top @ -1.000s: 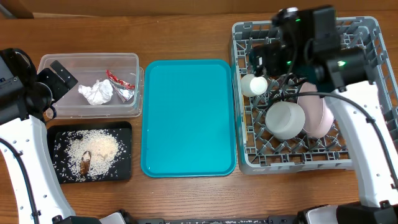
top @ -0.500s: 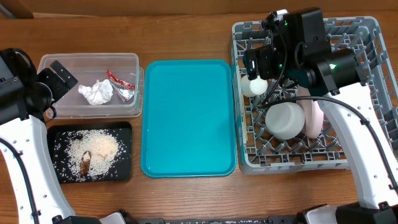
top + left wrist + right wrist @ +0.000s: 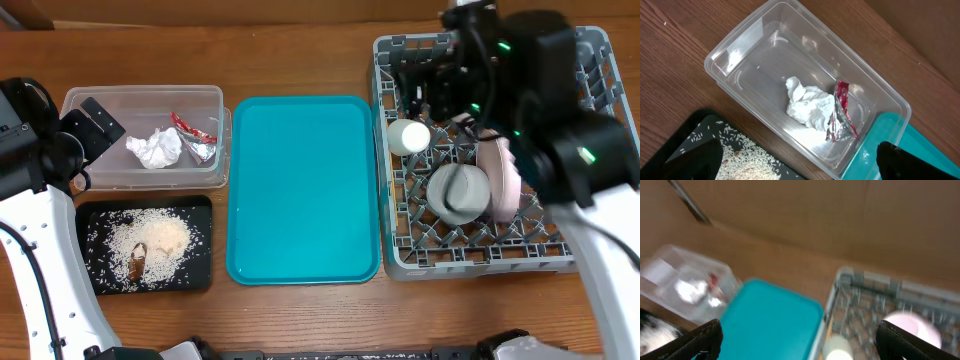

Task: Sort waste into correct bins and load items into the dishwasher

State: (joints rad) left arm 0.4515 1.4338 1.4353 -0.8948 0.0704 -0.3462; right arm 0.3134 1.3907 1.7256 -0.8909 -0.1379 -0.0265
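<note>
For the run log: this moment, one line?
tissue, wrapper: tub | scraps: black tray | cup, bowl: rack | left fingers: open | right fingers: open

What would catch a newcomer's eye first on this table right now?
The bright teal tray dominates the middle. To its right the grey dish rack holds a white bowl, pink dishes and a cup under the blurred right arm. To its left a clear tub holds a white tissue and foil wrapper, beside a black tray of rice crumbs.

Wooden table (image 3: pixel 300 50) — clear tub (image 3: pixel 140 110) far left, black tray (image 3: pixel 196 272) just beside it, teal tray (image 3: pixel 300 190) centre, grey rack (image 3: pixel 470 263) right.
</note>
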